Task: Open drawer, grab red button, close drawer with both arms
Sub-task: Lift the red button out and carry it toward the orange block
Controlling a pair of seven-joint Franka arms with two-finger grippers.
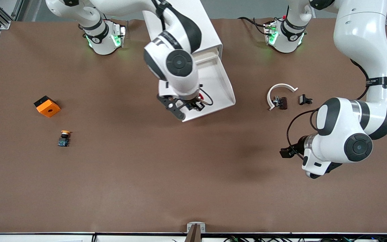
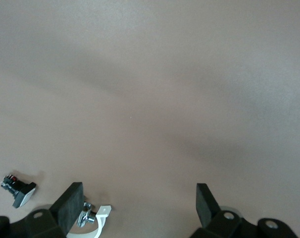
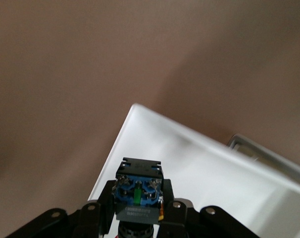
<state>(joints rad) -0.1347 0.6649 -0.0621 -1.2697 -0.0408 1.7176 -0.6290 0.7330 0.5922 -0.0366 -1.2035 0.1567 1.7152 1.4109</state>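
The drawer (image 1: 221, 84) stands pulled out of the white cabinet (image 1: 197, 23), toward the front camera. My right gripper (image 1: 193, 103) hangs over the drawer's front corner, shut on the button (image 1: 198, 101). A bit of the button's red cap shows there. In the right wrist view the button's blue base and black body (image 3: 138, 186) sit between the fingers of the right gripper (image 3: 138, 208), above the drawer's white floor (image 3: 209, 168). My left gripper (image 1: 286, 152) is open and empty over bare table at the left arm's end. Its pads (image 2: 71, 206) stand wide apart.
A white curved clip (image 1: 280, 88) with a small dark part (image 1: 281, 103) and a black part (image 1: 305, 99) lie near the left arm; the clip also shows in the left wrist view (image 2: 93, 225). An orange block (image 1: 47, 106) and an orange-capped button (image 1: 65, 137) lie on the right arm's side of the table.
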